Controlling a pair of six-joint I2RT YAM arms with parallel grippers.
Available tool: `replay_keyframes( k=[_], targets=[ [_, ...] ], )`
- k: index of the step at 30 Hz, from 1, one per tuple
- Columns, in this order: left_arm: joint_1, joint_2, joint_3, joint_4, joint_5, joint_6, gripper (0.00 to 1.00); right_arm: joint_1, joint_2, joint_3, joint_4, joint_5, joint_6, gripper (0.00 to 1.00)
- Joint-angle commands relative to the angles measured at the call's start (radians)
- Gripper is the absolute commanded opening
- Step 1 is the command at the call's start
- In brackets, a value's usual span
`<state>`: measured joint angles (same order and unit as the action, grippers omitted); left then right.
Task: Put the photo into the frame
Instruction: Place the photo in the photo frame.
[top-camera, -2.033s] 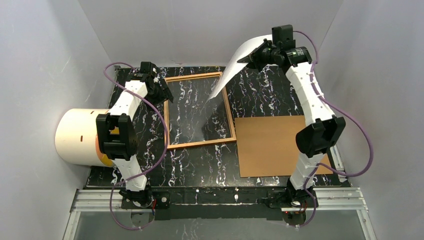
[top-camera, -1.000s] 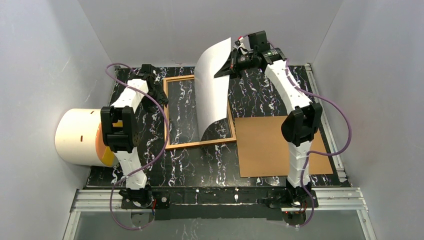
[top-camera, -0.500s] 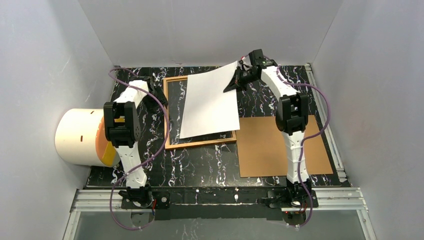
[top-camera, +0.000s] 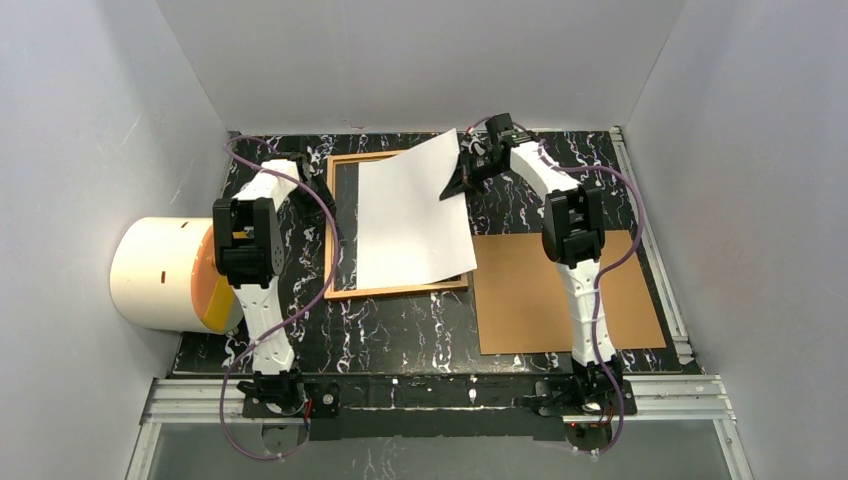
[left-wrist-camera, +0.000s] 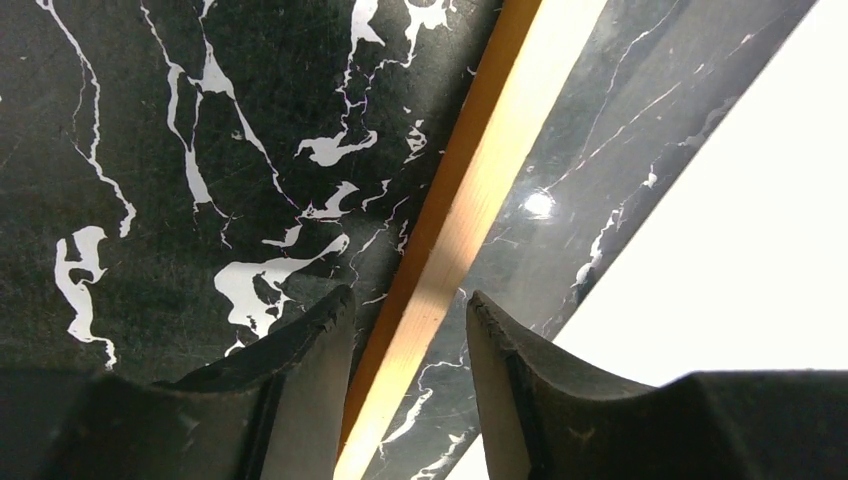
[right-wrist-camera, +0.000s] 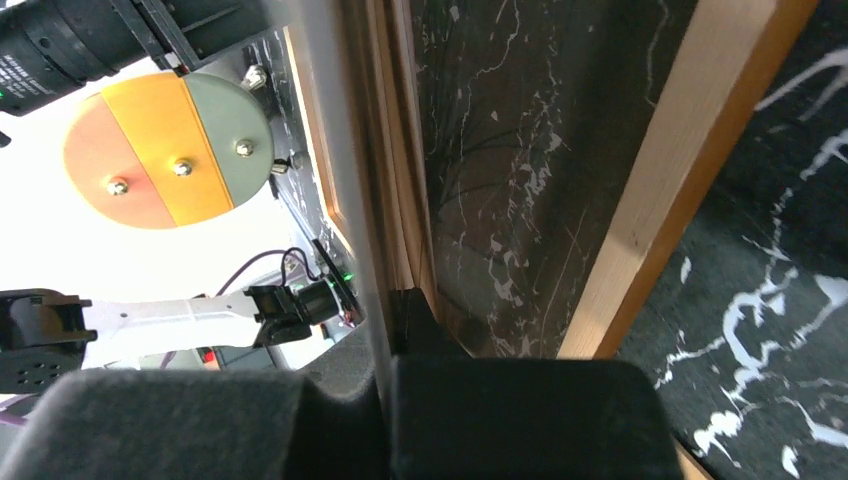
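We're lowering photo (top-camera: 410, 215) flat onto frame (top-camera: 400, 290), mid-pic, nearly seated; R gripper (top-camera: 462, 172) pinching its right edge, L gripper (left-wrist-camera: 405, 305) narrowing, unclamped, astride left rail (left-wrist-camera: 450, 230).

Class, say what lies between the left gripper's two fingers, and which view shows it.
Between the fingers of the left gripper runs a side rail of the frame, with glass beside it. The left wrist view shows it.
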<state>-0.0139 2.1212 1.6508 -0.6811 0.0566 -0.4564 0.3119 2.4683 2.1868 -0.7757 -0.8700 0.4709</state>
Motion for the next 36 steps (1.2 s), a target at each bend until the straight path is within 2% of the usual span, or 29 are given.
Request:
replay_keyframes(
  k=[1,9,16,25,36],
  targets=[
    [0.008,-0.004,0.039,-0.031,0.0,0.03,0.42,0.024,0.013,-0.044,0.08,-0.034,0.021,0.01],
    [0.008,-0.01,0.039,-0.04,-0.022,0.035,0.34,0.043,0.04,-0.059,0.174,0.003,0.101,0.01],
    [0.008,-0.012,0.029,-0.041,-0.003,0.027,0.32,0.076,0.031,-0.116,0.316,0.035,0.183,0.01],
    [0.008,-0.012,0.031,-0.043,0.005,0.028,0.27,0.108,0.096,-0.032,0.272,0.031,0.144,0.03],
    [0.008,-0.009,0.032,-0.046,0.012,0.024,0.26,0.122,0.095,-0.042,0.295,0.089,0.158,0.05]
  ],
)
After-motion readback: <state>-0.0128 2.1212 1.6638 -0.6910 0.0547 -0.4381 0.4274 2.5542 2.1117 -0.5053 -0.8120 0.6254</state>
